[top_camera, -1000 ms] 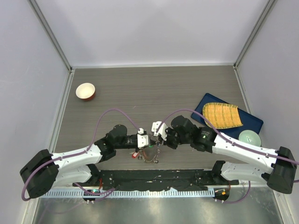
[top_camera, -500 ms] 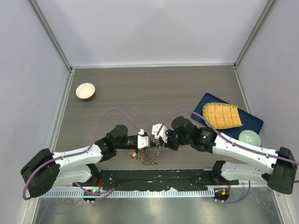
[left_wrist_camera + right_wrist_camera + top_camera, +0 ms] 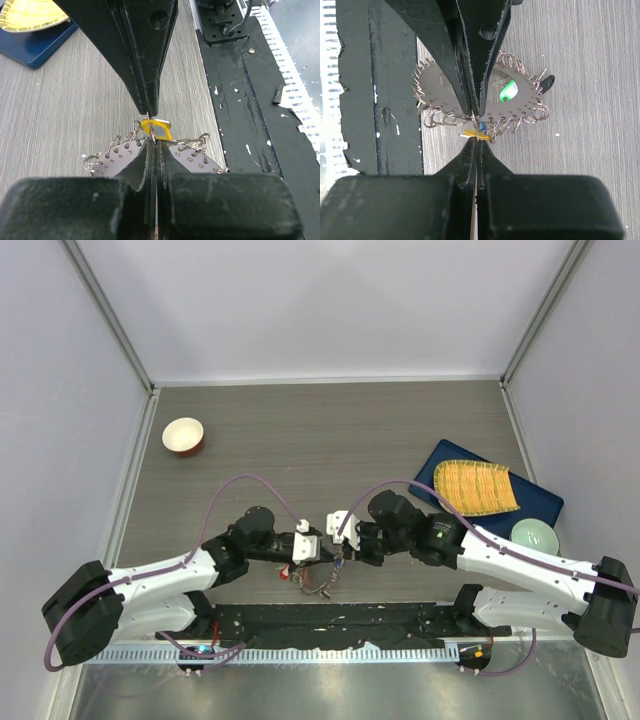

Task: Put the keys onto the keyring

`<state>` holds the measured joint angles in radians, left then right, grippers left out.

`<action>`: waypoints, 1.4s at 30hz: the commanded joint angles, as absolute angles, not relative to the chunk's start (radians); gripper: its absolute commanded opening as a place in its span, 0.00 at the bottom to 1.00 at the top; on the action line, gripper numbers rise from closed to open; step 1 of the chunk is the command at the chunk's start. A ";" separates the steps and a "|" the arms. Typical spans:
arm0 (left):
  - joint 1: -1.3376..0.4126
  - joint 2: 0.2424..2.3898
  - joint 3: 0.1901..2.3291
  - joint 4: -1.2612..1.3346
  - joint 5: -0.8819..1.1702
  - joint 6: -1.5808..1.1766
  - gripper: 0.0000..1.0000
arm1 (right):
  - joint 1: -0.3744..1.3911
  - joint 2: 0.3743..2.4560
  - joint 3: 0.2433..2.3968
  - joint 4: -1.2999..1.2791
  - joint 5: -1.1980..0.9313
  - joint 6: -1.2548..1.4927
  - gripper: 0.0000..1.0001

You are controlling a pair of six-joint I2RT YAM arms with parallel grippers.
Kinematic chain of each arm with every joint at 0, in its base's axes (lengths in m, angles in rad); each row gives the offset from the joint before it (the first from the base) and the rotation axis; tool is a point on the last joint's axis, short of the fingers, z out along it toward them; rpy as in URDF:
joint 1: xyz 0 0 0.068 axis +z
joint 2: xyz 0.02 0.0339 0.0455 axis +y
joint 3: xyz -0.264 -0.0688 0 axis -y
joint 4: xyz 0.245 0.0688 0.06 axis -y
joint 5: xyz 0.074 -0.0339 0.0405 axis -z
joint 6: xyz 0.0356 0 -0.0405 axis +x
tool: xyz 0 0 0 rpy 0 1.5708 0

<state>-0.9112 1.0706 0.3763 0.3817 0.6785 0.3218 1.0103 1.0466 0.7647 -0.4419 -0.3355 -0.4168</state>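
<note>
Grey wood-grain table is enclosed by pale walls. The keyring is seen at 6 o'clock, beside the black base plate. The left gripper and right gripper are pinched fully closed, tips met at a yellow-tagged key.

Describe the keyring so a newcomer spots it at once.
Above the table, go to the middle of the near edge. The keyring is there: a flat grey plate. Its toothed rim hung with wire loops sets it apart from the smooth red-and-white bowl.
</note>
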 commanded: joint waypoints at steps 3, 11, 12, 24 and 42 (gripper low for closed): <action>-0.942 1.031 0.443 0.497 0.672 0.308 0.00 | 1.017 1.063 0.819 -0.348 -0.321 -0.382 0.01; -0.972 1.046 0.453 0.497 0.617 0.308 0.00 | 1.019 1.078 0.824 -0.333 -0.279 -0.350 0.01; -0.976 1.049 0.454 0.497 0.618 0.310 0.00 | 1.017 1.083 0.822 -0.328 -0.287 -0.351 0.01; -0.985 1.068 0.456 0.535 0.664 0.310 0.00 | 1.016 1.080 0.801 -0.278 -0.367 -0.400 0.01; -0.985 1.057 0.433 0.583 0.588 0.270 0.00 | 1.040 1.056 0.798 -0.294 -0.282 -0.407 0.01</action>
<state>-0.9649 1.0889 0.3893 0.3923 0.5564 0.2924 1.0237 1.0733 0.7704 -0.3985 -0.3279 -0.3897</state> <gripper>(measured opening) 0.009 0.029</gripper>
